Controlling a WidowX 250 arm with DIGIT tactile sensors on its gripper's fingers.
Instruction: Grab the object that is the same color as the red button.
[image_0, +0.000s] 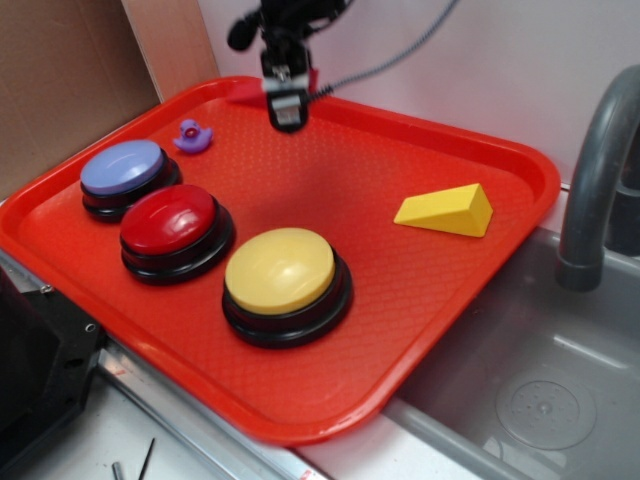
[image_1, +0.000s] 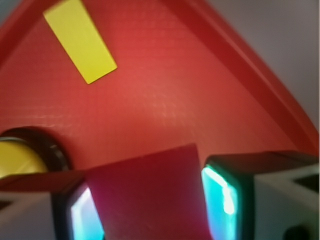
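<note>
**Red wedge up in the tool**

Hanging straight down over the red tray (image_0: 480, 260) at twelve o'clock. Tool (image_1: 152, 210) clamped on the dark-red wedge (image_1: 150, 195), lifted above the tray. Red button (image_0: 168, 220) at nine o'clock; yellow wedge (image_0: 447, 210) at three.

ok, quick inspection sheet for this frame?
Surface: red tray beside a grey sink.
Job's things: dark-red block between the pads, lifted; red button on the tray.
Clutter: yellow button, lavender button, yellow wedge, purple duck.
End effector: shut on the block, above the tray's far edge.
Cables: grey cable behind the arm.
Surroundings: faucet, cardboard, white wall.
</note>
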